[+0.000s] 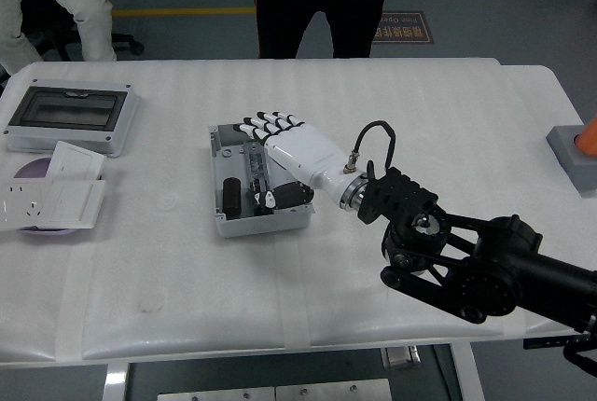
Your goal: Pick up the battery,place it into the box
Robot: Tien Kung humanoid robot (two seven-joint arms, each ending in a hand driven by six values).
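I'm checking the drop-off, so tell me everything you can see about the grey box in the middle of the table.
The grey box is an open, lidless, rectangular tray that looks like plastic, lying flat on the white table. A dark battery lies inside near its left wall, beside dark fittings along its middle. The right hand hovers over it, fingers spread.

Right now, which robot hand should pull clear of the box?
Right. The right robot hand hovers open over the grey box, with the black battery lying inside, apparently released. The left arm is out of view.

The right hand (280,154) reaches in from the lower right, palm down, fingers (270,122) spread and extended
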